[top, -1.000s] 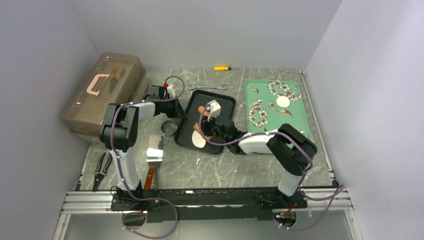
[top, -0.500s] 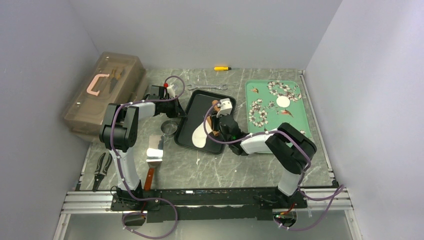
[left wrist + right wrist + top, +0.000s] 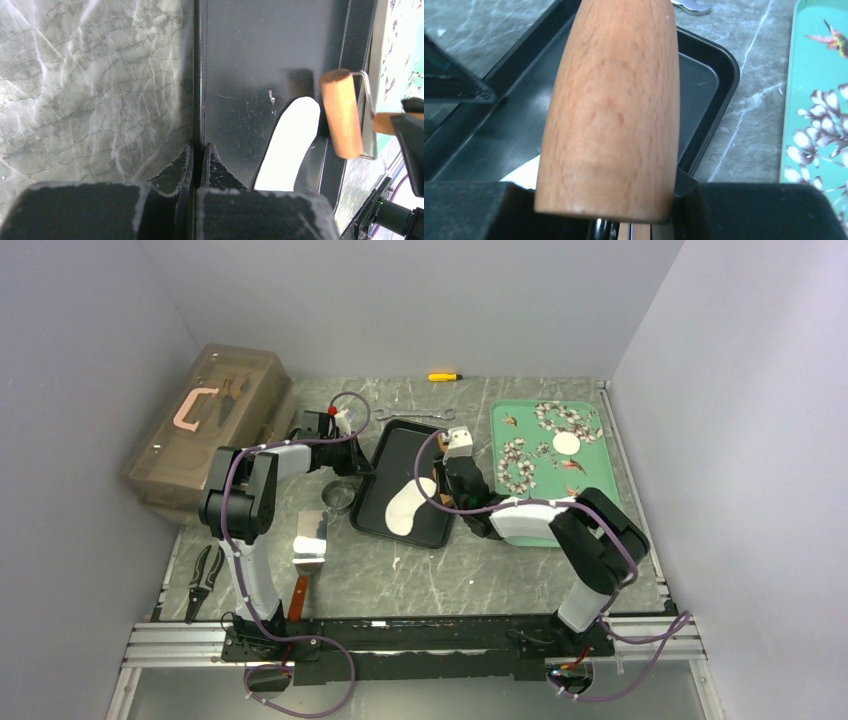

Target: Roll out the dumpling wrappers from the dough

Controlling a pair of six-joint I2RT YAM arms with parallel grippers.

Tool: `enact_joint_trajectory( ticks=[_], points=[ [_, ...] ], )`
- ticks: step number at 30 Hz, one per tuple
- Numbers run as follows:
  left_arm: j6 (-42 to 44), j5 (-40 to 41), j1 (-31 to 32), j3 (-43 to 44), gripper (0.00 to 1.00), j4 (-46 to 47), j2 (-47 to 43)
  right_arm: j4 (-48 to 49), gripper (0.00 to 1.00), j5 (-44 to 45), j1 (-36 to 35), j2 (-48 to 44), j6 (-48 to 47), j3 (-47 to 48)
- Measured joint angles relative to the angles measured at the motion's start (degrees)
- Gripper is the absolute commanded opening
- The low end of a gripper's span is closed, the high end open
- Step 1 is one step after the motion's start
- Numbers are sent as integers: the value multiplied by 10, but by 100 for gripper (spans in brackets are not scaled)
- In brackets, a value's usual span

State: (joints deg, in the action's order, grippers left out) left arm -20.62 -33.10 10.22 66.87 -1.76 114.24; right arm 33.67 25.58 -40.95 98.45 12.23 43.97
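One pass done: the roller (image 3: 341, 114) has run off the end of the dough (image 3: 290, 145).
Beyond the roller sits the green tray (image 3: 600, 455); under it is the black tray (image 3: 395, 450), its rim pinched tight by the left gripper (image 3: 198, 152). The dough, partly hidden under the roller a second ago, now lies as a long tongue just beside the roller, thin enough, I judge, for cutting. The right gripper (image 3: 448, 472) clamps the roller's handle. One wrapper (image 3: 566, 443) rests on the green tray.
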Motion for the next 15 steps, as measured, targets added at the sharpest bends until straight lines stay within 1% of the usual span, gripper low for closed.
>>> enact_joint_trajectory(
  ticks=[4,7,11,15],
  points=[
    [0,0,0,0,0,0,0,-60,0,-19,-18,-56,-52,9],
    [0,0,0,0,0,0,0,-73,0,-38,-38,-75,-81,30],
    [0,0,0,0,0,0,0,-47,0,-114,-66,-68,-87,40],
    [0,0,0,0,0,0,0,10,0,-187,-77,-26,-81,17]
  ],
)
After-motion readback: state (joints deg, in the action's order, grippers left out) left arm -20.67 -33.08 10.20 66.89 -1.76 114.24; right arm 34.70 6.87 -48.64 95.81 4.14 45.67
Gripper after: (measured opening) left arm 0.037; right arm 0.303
